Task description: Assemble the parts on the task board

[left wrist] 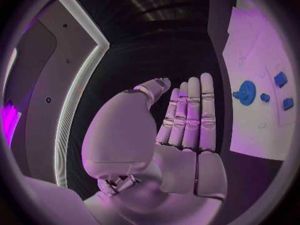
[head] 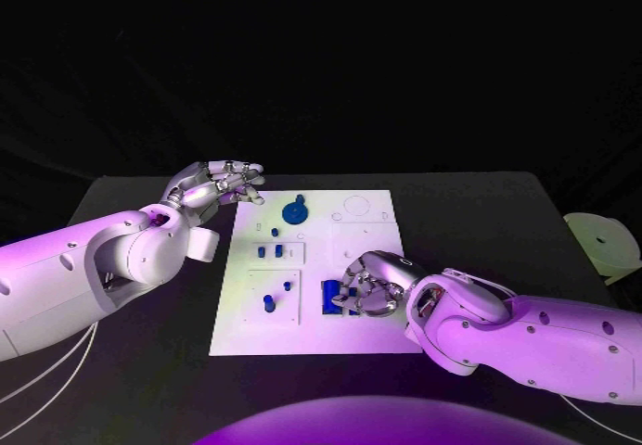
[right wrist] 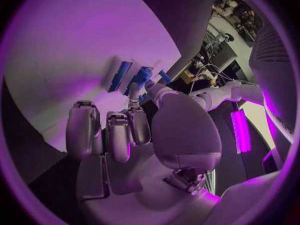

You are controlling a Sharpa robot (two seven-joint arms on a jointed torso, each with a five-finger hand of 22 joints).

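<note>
In the head view, the right hand (head: 371, 286) lay over the near right part of the task board (head: 321, 338), fingers curled down onto a blue rectangular part (head: 335, 298). The step in hand seemed to be seating or picking up that part. The left hand (head: 214, 188) hung just off the board's far left corner, holding nothing that I could see. A round blue part (head: 296, 211) lay at the far end, with small blue parts (head: 272, 250) in the left recesses.

In the left wrist view, the left hand (left wrist: 181, 125) showed fingers (left wrist: 192, 112) straight and pressed together, empty, beside the board (left wrist: 250, 40); the round blue part (left wrist: 246, 92) lay close by.

In the right wrist view, the right hand (right wrist: 137, 135) had fingertips (right wrist: 134, 91) touching the blue part (right wrist: 141, 76) next to a flat blue bar (right wrist: 120, 75). Whether it was truly pinched, I could not tell. The next move probably called for a firm grip and careful alignment, since the fingers hid the slot.
</note>
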